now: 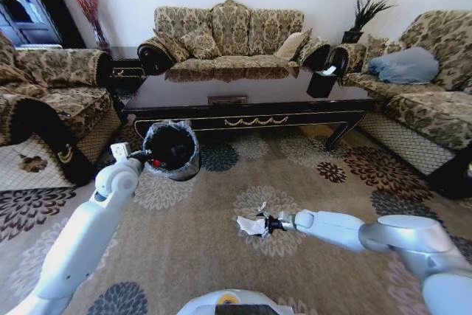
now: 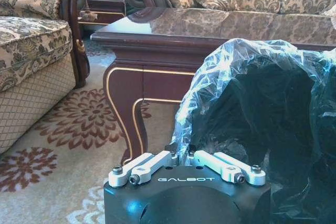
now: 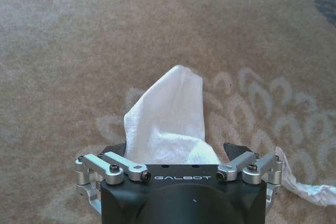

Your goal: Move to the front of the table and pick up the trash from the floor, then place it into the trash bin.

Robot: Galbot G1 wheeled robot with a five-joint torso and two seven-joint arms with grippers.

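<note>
The trash bin, a black bucket lined with a crinkly clear bag, stands tilted in front of the table on the left. My left gripper is shut on its near rim; in the left wrist view the fingers meet on the bag edge of the trash bin, beside the table leg. On the floor, a crumpled white paper lies at my right gripper. In the right wrist view the paper sits between the spread fingers of the open gripper. A smaller white scrap lies beside it.
Patterned sofas stand on the left, behind the table and on the right. A dark tissue box sits on the table's right end. Open carpet lies between the bin and the paper.
</note>
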